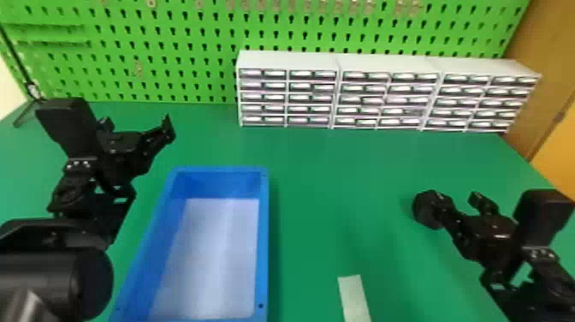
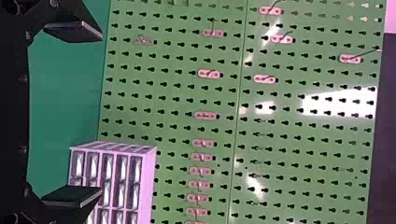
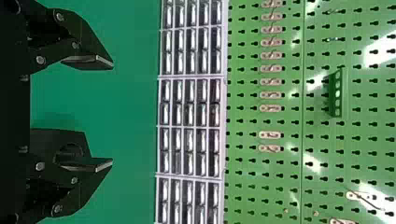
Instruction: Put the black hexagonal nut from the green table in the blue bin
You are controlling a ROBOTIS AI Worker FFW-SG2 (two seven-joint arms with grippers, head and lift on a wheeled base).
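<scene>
2 grippers, both with fingers spread: left gripper (image 1: 137, 125) near the blue bin (image 1: 263, 240), right gripper (image 1: 460, 205) well off to its right. Black hexagonal nut (image 1: 425, 209) is on the green table (image 1: 329, 184), well below 1 right finger.

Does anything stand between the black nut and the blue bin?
Only the bin's own raised wall: across the green table, nothing else visible stands between the black nut and the blue bin, whose right-hand side the nut would likely need to clear. The pale strip lies nearer the robot, off that line.
</scene>
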